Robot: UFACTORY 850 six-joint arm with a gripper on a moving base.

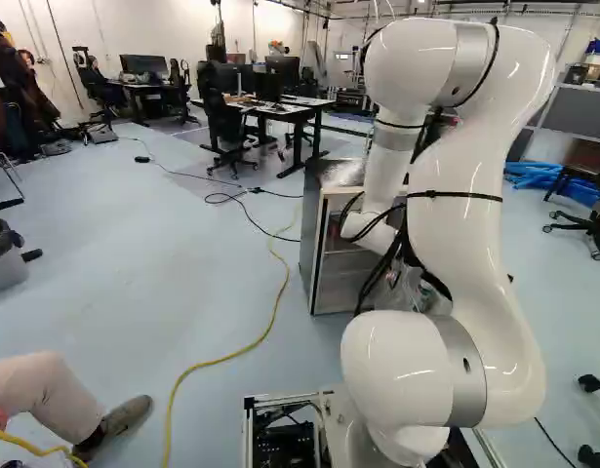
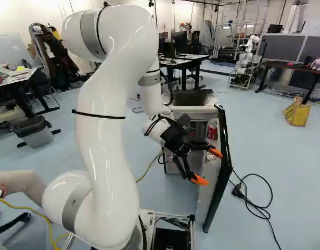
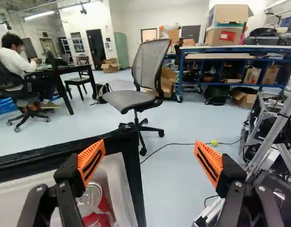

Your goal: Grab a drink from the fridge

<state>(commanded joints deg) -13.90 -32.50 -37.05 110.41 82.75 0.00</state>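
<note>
Ahead of my base, at the middle of the right base view, a small fridge (image 2: 195, 111) stands with its door (image 2: 218, 182) swung open. The drink, a red can (image 2: 212, 131), sits in the door's inner shelf; as far as I can tell past the finger partly covering it, it stands upright. My white arm (image 2: 105, 120) arches up and reaches forward and down, bringing my black gripper (image 2: 207, 166) to the door. Its 2 fingers, tipped with orange pads (image 2: 200, 180), are spread wide with nothing gripped. Seen from the wrist, the gripper (image 3: 150, 160) has 1 finger over the shelf beside the can and the other past the door's black edge, above the floor. Ahead of them is 1 grey office chair (image 3: 150, 66). A yellow cable (image 1: 221, 361) snakes across the floor in the left base view, and another robot (image 2: 248, 52) stands far back in the right base view.
</note>
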